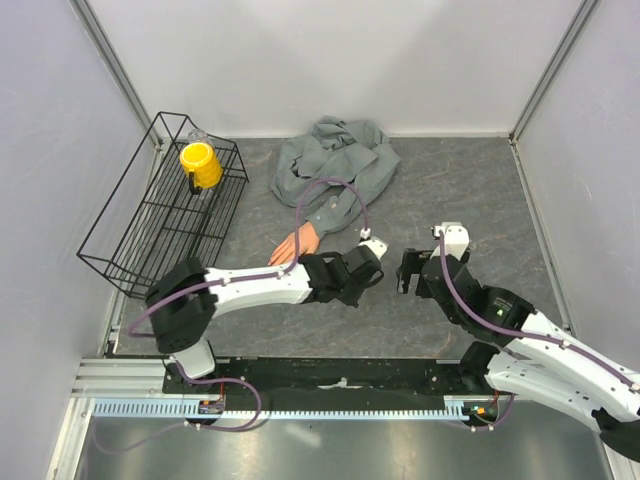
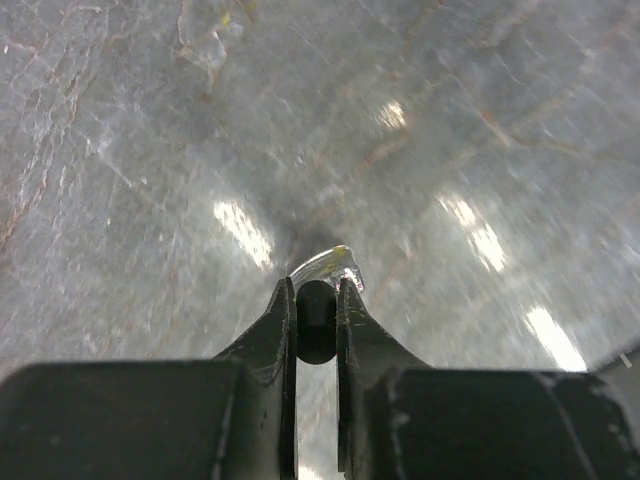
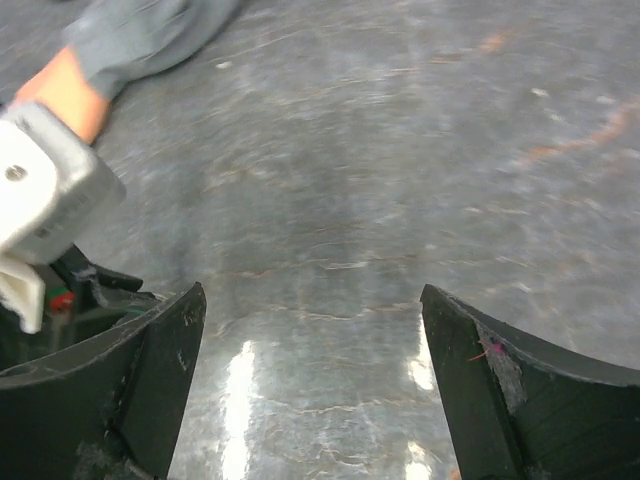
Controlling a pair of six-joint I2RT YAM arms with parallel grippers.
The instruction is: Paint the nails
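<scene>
The peach mannequin hand [image 1: 296, 243] lies on the table with its grey shirt sleeve [image 1: 333, 205]; its nails are too small to make out. It also shows in the right wrist view [image 3: 62, 92]. My left gripper [image 1: 376, 272] is to the right of the hand, low over the table. In the left wrist view it [image 2: 317, 285] is shut on a small black cylinder [image 2: 317, 318] with a clear glassy piece [image 2: 328, 264] at its tip. My right gripper [image 1: 406, 276] faces the left one. In the right wrist view it [image 3: 312, 292] is open and empty.
The crumpled grey shirt [image 1: 336, 160] lies at the back centre. A black wire basket [image 1: 140, 235] at the left holds a yellow cup [image 1: 200, 165]. The left arm's white wrist housing [image 3: 45, 185] is close beside my right gripper. White walls enclose the table.
</scene>
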